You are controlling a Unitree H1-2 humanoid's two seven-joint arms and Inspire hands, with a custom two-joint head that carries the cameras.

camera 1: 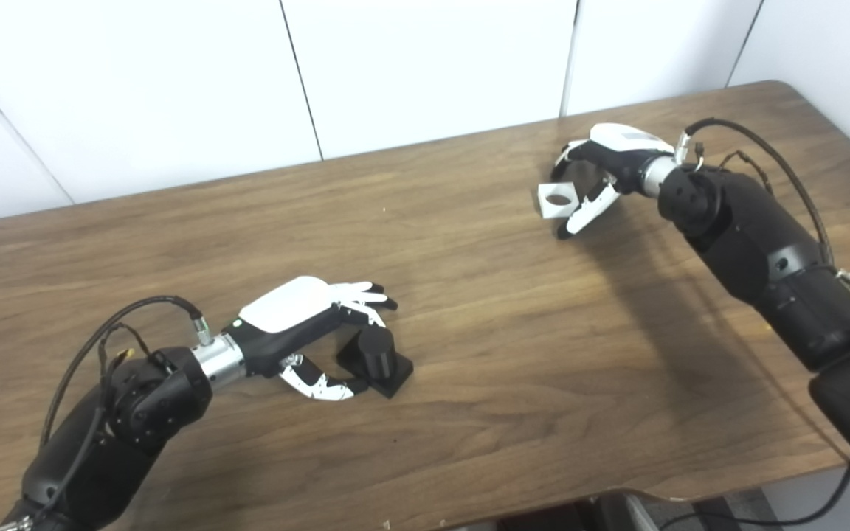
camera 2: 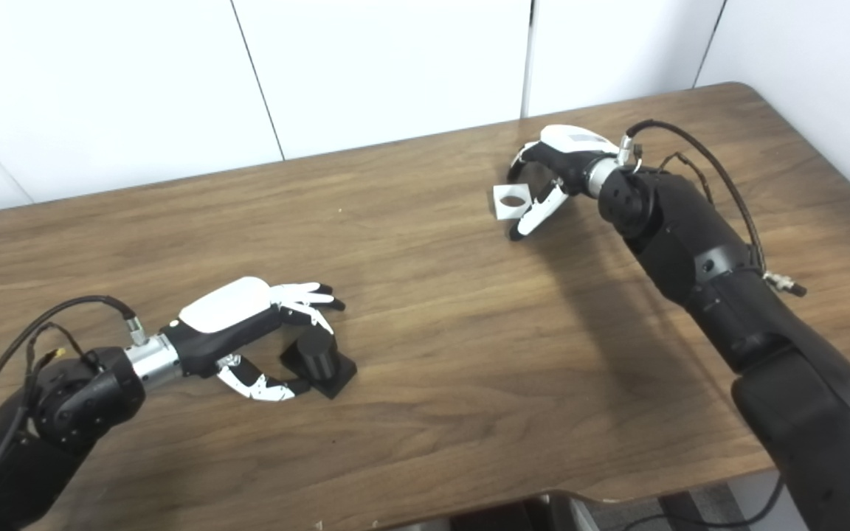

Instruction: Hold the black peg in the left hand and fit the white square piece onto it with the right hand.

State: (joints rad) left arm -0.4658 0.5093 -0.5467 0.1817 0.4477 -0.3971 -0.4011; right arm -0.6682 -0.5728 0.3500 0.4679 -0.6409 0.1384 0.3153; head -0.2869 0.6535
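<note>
The black peg [camera 1: 377, 354], a short cylinder on a square base, stands on the wooden table [camera 1: 469, 310] at front left. My left hand [camera 1: 299, 317] is open around it: the fingers reach over its far side and the thumb lies along its near side, by the base. I cannot tell whether they touch it. At the back right, my right hand [camera 1: 602, 173] is closing on the white square piece [camera 1: 558, 199]. The piece is between the still open fingers and thumb, with the round hole facing left.
The table's far edge meets a white panelled wall [camera 1: 425, 66]. Its right corner is rounded [camera 1: 786, 87], and the front edge curves in near the bottom [camera 1: 617, 490]. Bare wood lies between the two hands.
</note>
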